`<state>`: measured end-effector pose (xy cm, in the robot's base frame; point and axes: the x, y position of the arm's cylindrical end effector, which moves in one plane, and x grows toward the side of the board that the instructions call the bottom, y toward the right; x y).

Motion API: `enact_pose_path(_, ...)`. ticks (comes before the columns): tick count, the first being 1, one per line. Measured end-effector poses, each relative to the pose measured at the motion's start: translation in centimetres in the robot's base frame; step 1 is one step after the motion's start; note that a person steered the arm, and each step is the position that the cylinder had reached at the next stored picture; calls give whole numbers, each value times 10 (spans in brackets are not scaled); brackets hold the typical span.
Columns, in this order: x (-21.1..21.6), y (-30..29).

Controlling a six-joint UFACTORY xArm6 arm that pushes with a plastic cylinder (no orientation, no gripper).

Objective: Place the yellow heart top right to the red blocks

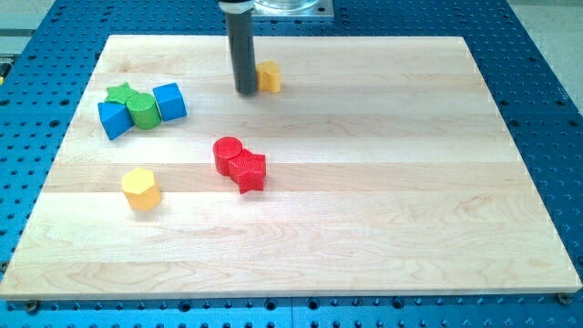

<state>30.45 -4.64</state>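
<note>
The yellow heart (270, 76) lies near the board's top edge, partly hidden behind my rod. My tip (247, 91) rests on the board just at the heart's left side, touching or nearly touching it. Two red blocks sit together near the board's middle: a red cylinder (227, 153) and a red star (249, 170) touching it at its lower right. The heart is above and slightly right of the red pair, well apart from them.
A cluster at the view's left holds a green star (118, 93), a green cylinder (142, 109), a blue cube (170, 101) and a blue triangle (113, 119). A yellow hexagon (140, 188) sits at lower left. The wooden board (364, 182) lies on a blue perforated table.
</note>
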Motion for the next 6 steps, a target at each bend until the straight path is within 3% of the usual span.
enact_pose_path(1, -9, 68)
enact_pose_path(2, -15, 42)
enact_pose_path(3, -33, 60)
enact_pose_path(5, -35, 204)
enact_pose_path(6, -35, 205)
